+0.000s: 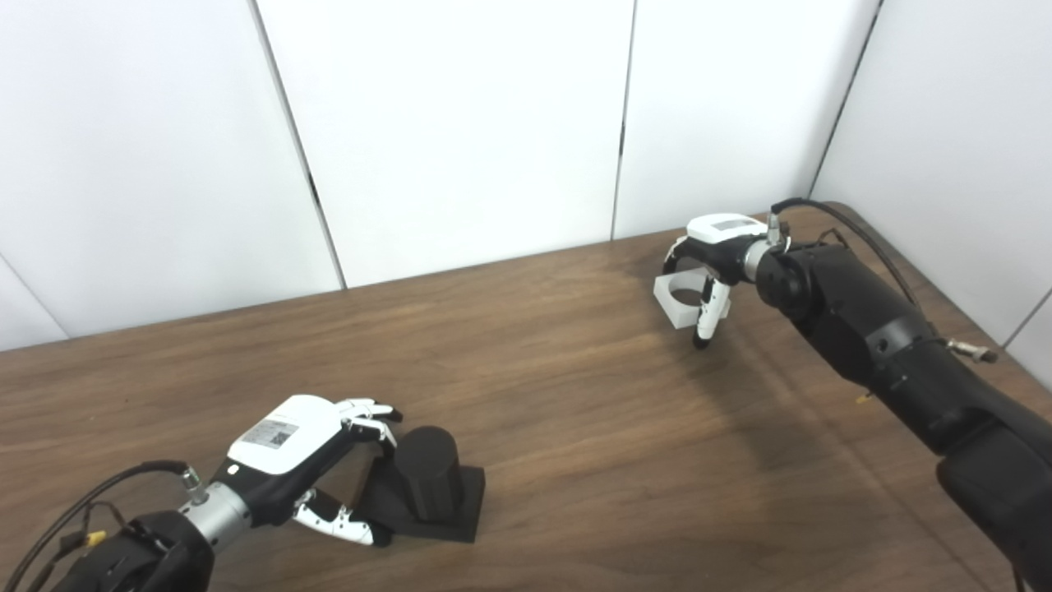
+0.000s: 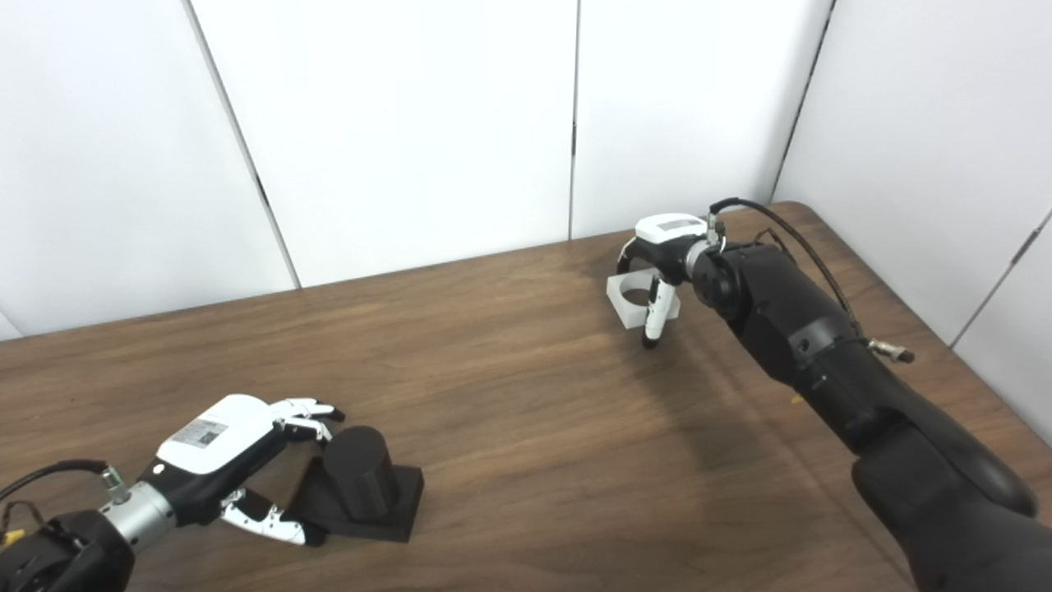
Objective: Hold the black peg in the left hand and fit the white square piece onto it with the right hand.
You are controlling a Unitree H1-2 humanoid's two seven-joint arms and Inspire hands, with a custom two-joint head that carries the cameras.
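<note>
The white square piece (image 1: 679,298) is between the open fingers and thumb of the right hand (image 1: 712,261), not yet gripped, well apart to the right of the upright black peg (image 1: 427,475); beside the peg, the left hand (image 1: 306,456) is seen with fingers apart.

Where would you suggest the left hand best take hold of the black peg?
Grip the upright round post of the peg, not its flat square base. Come from the left, where the left hand is open beside it, fingers and thumb closing around the post's sides. The top should stay bare for the white piece.
</note>
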